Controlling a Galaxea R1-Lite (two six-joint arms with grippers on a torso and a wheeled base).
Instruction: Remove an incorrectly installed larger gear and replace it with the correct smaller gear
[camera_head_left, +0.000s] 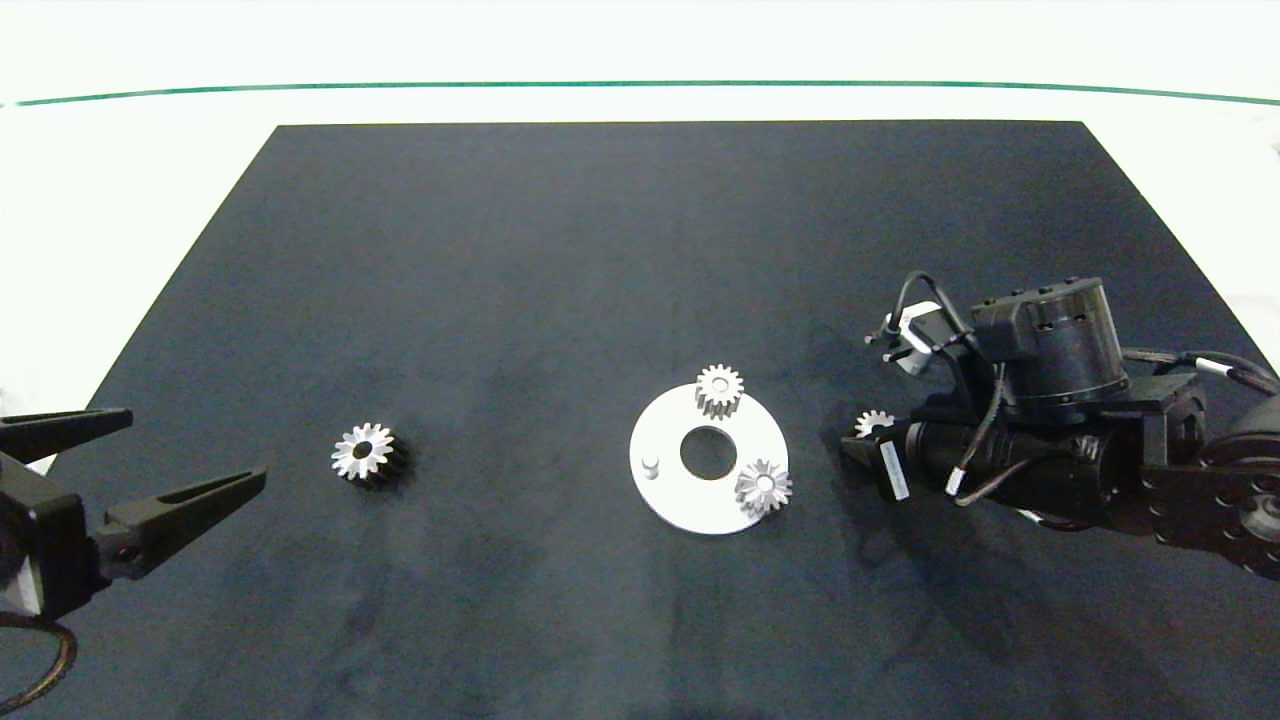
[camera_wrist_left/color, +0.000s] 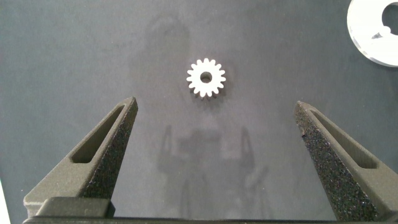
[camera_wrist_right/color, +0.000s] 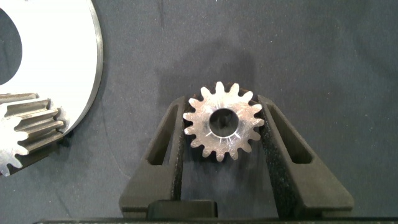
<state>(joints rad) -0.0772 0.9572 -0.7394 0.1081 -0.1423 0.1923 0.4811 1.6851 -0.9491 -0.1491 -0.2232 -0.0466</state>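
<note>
Right gripper (camera_wrist_right/color: 224, 134) clamped on smaller gear (camera_wrist_right/color: 222, 122), at 3 o'clock of disc (camera_head_left: 665, 490); left gripper (camera_wrist_left/color: 214, 134) held wide open, empty, larger gear (camera_head_left: 366, 452) lying at its 3 o'clock.

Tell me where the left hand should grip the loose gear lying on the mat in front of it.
Grip the larger gear across its toothed rim, from straight above, a finger on each opposite side. It lies flat, bore up, with bare mat all round, and the open left hand spans wider than it.
</note>
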